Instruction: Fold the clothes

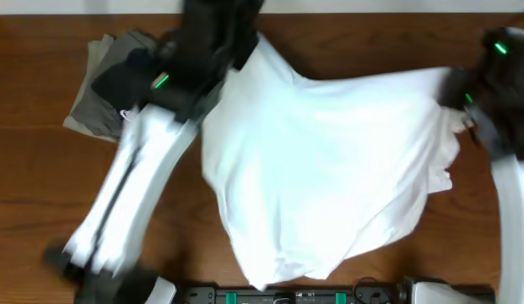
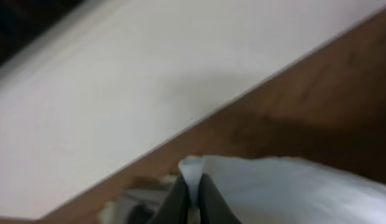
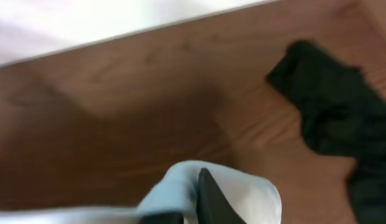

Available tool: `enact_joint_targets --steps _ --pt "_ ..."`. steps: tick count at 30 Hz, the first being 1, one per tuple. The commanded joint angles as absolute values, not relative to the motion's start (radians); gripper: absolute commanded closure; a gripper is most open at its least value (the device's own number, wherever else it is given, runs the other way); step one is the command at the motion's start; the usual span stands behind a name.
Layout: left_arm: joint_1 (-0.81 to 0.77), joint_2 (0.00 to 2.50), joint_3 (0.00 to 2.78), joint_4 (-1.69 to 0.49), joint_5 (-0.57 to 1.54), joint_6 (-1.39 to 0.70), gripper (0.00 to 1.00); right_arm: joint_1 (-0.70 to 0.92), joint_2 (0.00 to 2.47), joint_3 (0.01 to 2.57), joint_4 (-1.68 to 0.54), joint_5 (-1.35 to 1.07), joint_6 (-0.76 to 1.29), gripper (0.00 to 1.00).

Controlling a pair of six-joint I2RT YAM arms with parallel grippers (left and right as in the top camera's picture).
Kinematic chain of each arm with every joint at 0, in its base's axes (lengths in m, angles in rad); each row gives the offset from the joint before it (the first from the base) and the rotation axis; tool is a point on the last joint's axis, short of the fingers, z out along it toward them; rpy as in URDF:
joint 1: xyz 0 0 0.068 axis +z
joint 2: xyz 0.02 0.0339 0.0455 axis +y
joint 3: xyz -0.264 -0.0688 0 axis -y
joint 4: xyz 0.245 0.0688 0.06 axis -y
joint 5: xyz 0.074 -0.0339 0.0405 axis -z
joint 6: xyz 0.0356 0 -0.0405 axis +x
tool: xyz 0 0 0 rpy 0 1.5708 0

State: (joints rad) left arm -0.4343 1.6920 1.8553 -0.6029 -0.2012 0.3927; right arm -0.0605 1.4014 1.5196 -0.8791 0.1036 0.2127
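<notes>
A large white T-shirt [image 1: 321, 160] is held up in the air by both grippers over the middle of the wooden table [image 1: 42, 186]. At its far left corner, my left gripper [image 1: 240, 51] is shut on a pinch of the white cloth [image 2: 292, 193], which stands up between the dark fingers [image 2: 208, 202]. My right gripper [image 1: 460, 95] is at the shirt's right edge, where white cloth [image 3: 242, 199] wraps over one dark finger [image 3: 208, 196] and is held. A stack of grey clothes [image 1: 93, 105] with a black one [image 1: 118, 80] on top sits at the far left.
A crumpled black garment [image 3: 335, 118] lies on the wood near the right gripper. A white wall strip [image 2: 118, 93] runs just past the table's far edge. My left arm's white links [image 1: 126, 203] slant across the table's left side. Dark base hardware [image 1: 287, 295] lines the front edge.
</notes>
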Motion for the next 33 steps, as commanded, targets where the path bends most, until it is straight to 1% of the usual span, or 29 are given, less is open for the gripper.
enact_joint_targets --steps 1,2,3,4,5,6,7,8,9,10,11,16,18,20,21,22,23,24,25,26,27,28,29,31,33 --pt "-0.388 1.839 1.852 -0.495 -0.176 0.4 0.91 -0.061 1.578 1.523 -0.754 0.1 0.238 0.8" --pt "-0.377 1.879 1.852 -0.454 -0.176 0.399 0.88 -0.065 1.625 1.523 -0.698 0.101 0.235 0.64" --pt "-0.368 1.909 1.852 -0.427 -0.178 0.399 0.83 -0.072 1.666 1.523 -0.646 0.097 0.226 0.5" --pt "-0.358 1.932 1.852 -0.411 -0.19 0.393 0.74 -0.08 1.706 1.523 -0.603 0.097 0.21 0.37" --pt "-0.352 1.941 1.852 -0.41 -0.209 0.387 0.63 -0.089 1.732 1.523 -0.584 0.097 0.2 0.26" --pt "-0.348 1.942 1.852 -0.426 -0.234 0.387 0.54 -0.102 1.753 1.524 -0.579 0.096 0.201 0.18" --pt "-0.345 1.935 1.852 -0.445 -0.265 0.387 0.45 -0.117 1.765 1.524 -0.589 0.097 0.201 0.15" --pt "-0.345 1.925 1.852 -0.471 -0.293 0.387 0.25 -0.13 1.768 1.524 -0.607 0.097 0.201 0.12" --pt "-0.345 1.91 1.852 -0.498 -0.31 0.387 0.22 -0.144 1.768 1.523 -0.625 0.096 0.201 0.11" --pt "-0.345 1.897 1.852 -0.527 -0.313 0.388 0.07 -0.156 1.767 1.524 -0.643 0.094 0.202 0.11" --pt "-0.345 1.877 1.852 -0.565 -0.312 0.383 0.02 -0.168 1.763 1.523 -0.669 0.083 0.201 0.11" --pt "-0.344 1.789 1.852 -0.738 -0.265 0.259 0.02 -0.2 1.764 1.522 -0.794 0.033 0.201 0.21" --pt "-0.344 1.771 1.852 -0.811 -0.189 0.219 0.02 -0.204 1.775 1.522 -0.822 0.033 0.201 0.28" --pt "-0.344 1.766 1.852 -0.872 -0.078 0.214 0.0 -0.204 1.794 1.517 -0.822 0.034 0.201 0.32" --pt "-0.344 1.768 1.851 -0.91 -0.006 0.215 0.05 -0.204 1.811 1.515 -0.82 0.033 0.207 0.45" --pt "-0.344 1.772 1.851 -0.93 0.036 0.214 0.11 -0.204 1.824 1.514 -0.821 0.034 0.215 0.55" --pt "-0.344 1.778 1.848 -0.95 0.089 0.215 0.22 -0.204 1.845 1.514 -0.823 0.033 0.226 0.64" --pt "-0.344 1.786 1.842 -0.967 0.143 0.215 0.32 -0.205 1.869 1.514 -0.824 0.033 0.241 0.71" --pt "-0.344 1.794 1.834 -0.979 0.178 0.215 0.39 -0.205 1.892 1.514 -0.823 0.033 0.251 0.8" --pt "-0.344 1.805 1.819 -0.984 0.2 0.215 0.46 -0.206 1.917 1.514 -0.815 0.033 0.259 0.86" --pt "-0.344 1.813 1.806 -0.983 0.203 0.215 0.54 -0.207 1.94 1.514 -0.802 0.033 0.262 0.89" --pt "-0.344 1.825 1.789 -0.979 0.202 0.219 0.59 -0.209 1.967 1.514 -0.785 0.028 0.268 0.92" --pt "-0.344 1.836 1.777 -0.978 0.202 0.228 0.66 -0.212 1.99 1.514 -0.764 0.011 0.269 0.97" --pt "-0.344 1.869 1.761 -0.974 0.202 0.253 0.8 -0.216 2.026 1.514 -0.715 -0.03 0.269 0.99" --pt "-0.344 1.906 1.755 -0.968 0.202 0.262 0.81 -0.219 2.055 1.514 -0.657 -0.061 0.269 0.99"
